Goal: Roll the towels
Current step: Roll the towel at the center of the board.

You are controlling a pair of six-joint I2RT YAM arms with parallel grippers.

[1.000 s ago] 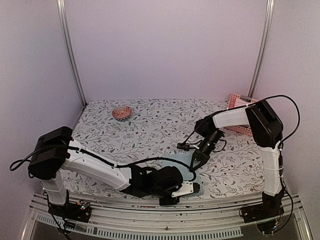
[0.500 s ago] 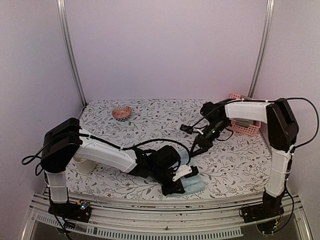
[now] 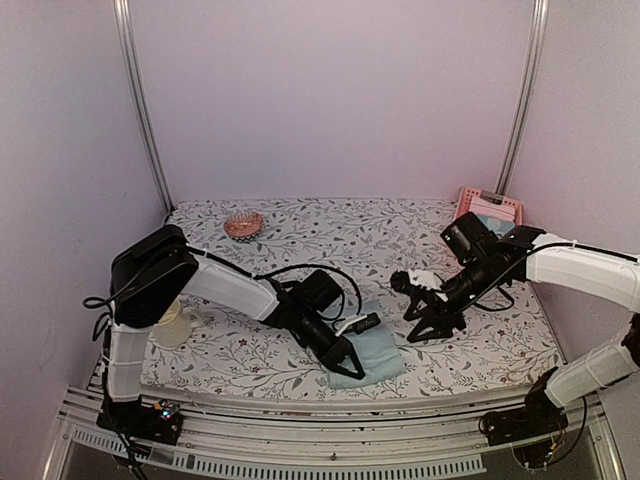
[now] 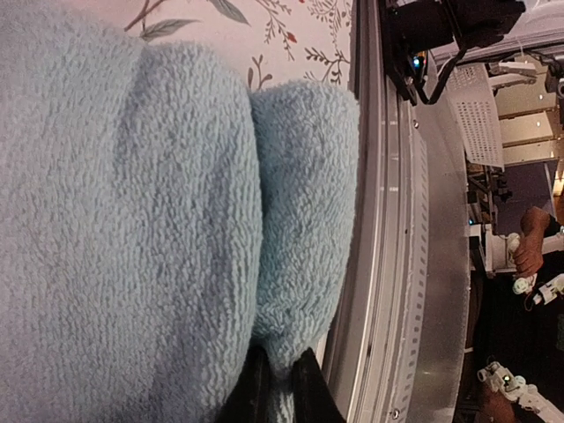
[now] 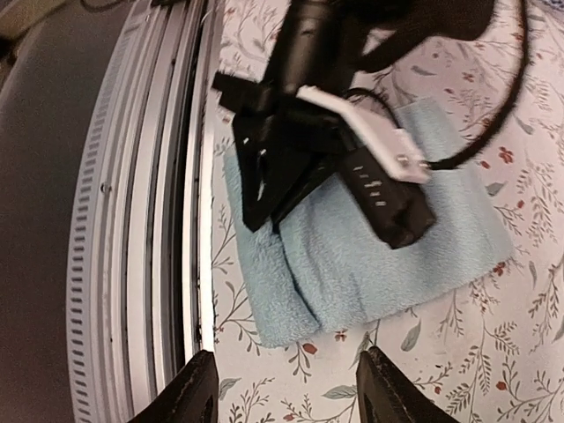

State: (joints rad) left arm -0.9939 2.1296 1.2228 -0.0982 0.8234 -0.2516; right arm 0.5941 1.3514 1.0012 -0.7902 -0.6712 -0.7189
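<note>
One blue towel [image 3: 380,354] between left jaws.

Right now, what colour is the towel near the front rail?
The towel is light blue; right wrist view shows it best.

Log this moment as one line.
left end effector: shut on blue towel | right end effector: open, off towel | roll unfinished

- Your left gripper [image 3: 348,362] covers part of the towel [image 3: 385,350] from above.
- At your left wrist, the towel [image 4: 132,220] runs off three edges, and the fingers [image 4: 251,401] are cut off at the bottom.
- A pale thing [image 3: 172,326] is half hidden behind your left arm [image 3: 230,290].
- You can't tell what the basket [image 3: 478,196] holds.
</note>
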